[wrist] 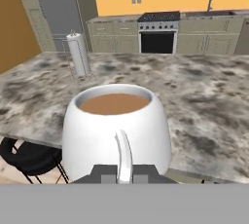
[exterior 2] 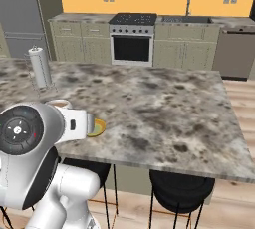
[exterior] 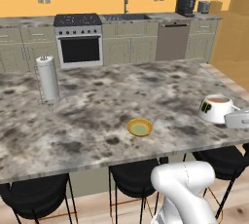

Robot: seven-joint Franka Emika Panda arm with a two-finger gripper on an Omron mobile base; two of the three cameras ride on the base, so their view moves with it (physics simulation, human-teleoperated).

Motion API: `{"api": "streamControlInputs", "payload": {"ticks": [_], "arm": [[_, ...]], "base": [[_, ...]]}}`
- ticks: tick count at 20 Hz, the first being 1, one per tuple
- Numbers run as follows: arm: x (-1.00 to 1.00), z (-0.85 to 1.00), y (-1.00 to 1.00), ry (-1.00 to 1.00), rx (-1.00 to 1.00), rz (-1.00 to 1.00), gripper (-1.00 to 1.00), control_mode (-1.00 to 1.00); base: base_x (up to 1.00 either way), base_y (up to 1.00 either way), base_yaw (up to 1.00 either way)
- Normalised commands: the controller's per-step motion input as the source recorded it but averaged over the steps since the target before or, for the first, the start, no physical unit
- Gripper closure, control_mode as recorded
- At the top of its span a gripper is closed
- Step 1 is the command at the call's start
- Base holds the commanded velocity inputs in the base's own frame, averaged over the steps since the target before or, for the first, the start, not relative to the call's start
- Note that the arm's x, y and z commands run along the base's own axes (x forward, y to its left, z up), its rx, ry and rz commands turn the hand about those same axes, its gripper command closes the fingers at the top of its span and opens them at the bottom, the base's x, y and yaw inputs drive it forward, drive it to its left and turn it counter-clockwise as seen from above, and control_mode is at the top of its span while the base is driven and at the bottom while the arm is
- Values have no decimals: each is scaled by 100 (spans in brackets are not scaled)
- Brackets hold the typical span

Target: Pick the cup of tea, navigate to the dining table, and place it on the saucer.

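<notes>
Cup of tea (wrist: 116,130), handle pinched by the hand (wrist: 124,173), hangs over the marbled dining table (exterior: 97,101).

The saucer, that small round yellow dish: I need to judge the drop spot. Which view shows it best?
The left base view: the small round yellow saucer lies whole and unobstructed on the marbled table. In the right base view the arm hides most of it.

Upright paper towel roll (exterior: 47,78), black stools (exterior: 133,179), oven (exterior: 79,41)
</notes>
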Motion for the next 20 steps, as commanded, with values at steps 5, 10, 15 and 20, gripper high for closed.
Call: {"api": "streamControlInputs", "payload": {"ticks": [5,10,15,20], "arm": [[56,1,-4,23,0,8,100,-100],[100,5,0,18,0,32,100,-100],[94,-3,6,3,0,33,100,-100],[50,-25,0,-22,3,29,100,-100]], "base": [[0,0,0],[0,0,0],[0,0,0],[0,0,0]]}}
